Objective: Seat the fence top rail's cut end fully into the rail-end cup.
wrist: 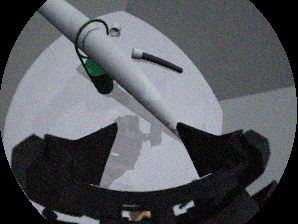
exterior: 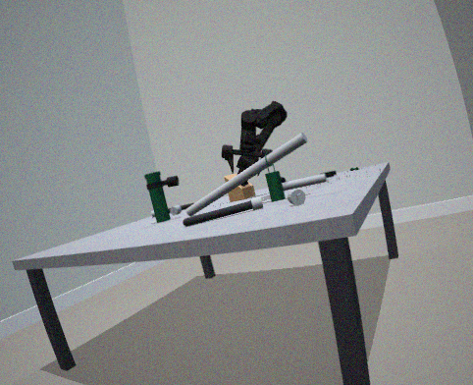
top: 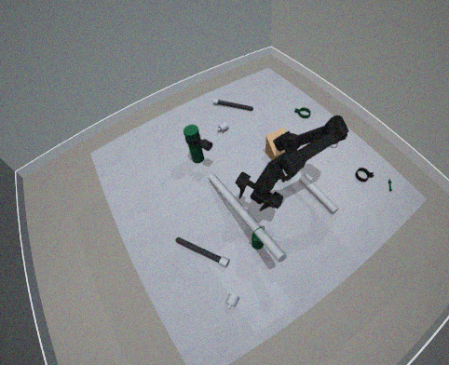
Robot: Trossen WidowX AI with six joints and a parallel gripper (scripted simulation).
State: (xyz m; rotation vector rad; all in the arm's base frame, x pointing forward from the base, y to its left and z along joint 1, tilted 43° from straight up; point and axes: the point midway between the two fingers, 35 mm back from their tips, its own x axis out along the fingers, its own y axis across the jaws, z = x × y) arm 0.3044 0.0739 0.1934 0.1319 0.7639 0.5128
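The pale rail (top: 242, 215) (exterior: 226, 189) (wrist: 125, 71) runs through the thin green loop (wrist: 76, 42) above the short green post (top: 257, 241) (exterior: 275, 187) (wrist: 103, 84). It slopes down toward the big green post (top: 197, 155) (exterior: 160, 203), its low end near the table, short of the post and below the cup. The black rail-end cup (top: 206, 144) (exterior: 171, 181) sits empty on the band, up near the post cap (top: 191, 129). My gripper (top: 251, 204) (exterior: 245, 173) (wrist: 148, 125) is open and empty beside the rail's middle. In the wrist view one fingertip overlaps the rail's lower part; contact cannot be told.
A wooden block (top: 273, 145) (exterior: 240, 192) stands behind the arm. A dark rod (top: 200, 250) (exterior: 218, 213) (wrist: 160, 62) lies on the near side, another dark rod (top: 235, 105) at the back. A pale tube (top: 319, 194) lies right of the gripper. Small fittings and clamps lie around.
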